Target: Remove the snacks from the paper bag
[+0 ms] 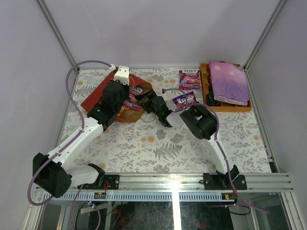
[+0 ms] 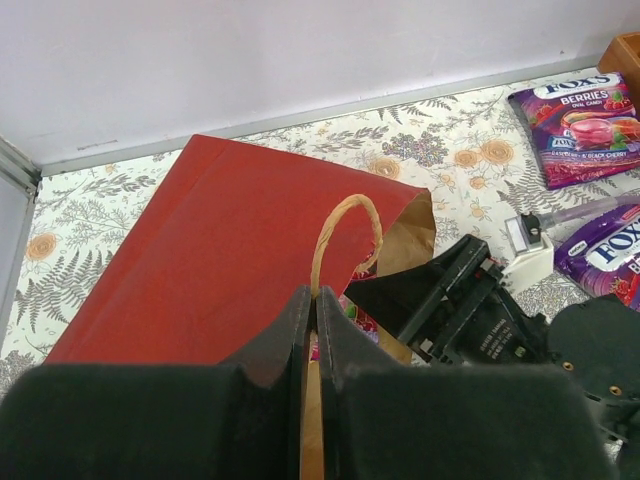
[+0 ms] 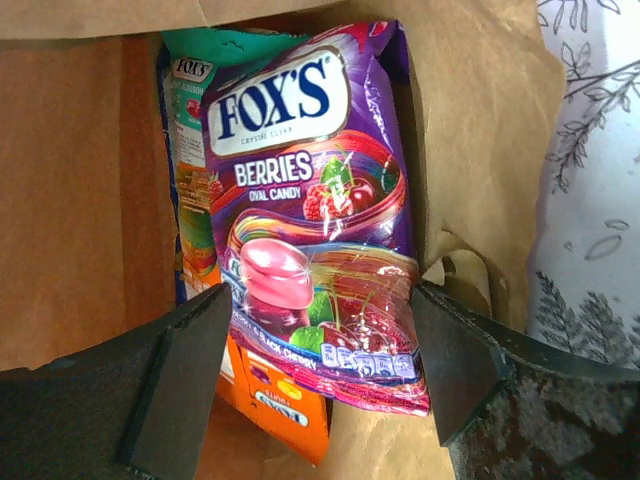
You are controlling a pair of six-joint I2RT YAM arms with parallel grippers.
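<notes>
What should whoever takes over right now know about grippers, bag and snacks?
Left gripper: shut on the cord handle of the paper bag.
Right gripper: open inside the bag, jaws either side of a purple Fox's pouch, not gripping yet.
Done: two purple pouches lie out on the table.
Left: close on that pouch, lift it out; an orange pack and a green pack lie under it.

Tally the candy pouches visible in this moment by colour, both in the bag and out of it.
Purple pouches: 3, two on the table, one in the paper bag
Green pouch: 1, in the bag
Orange pouch: 1, in the bag
Total: 5 visible; others may lie hidden underneath.
</notes>
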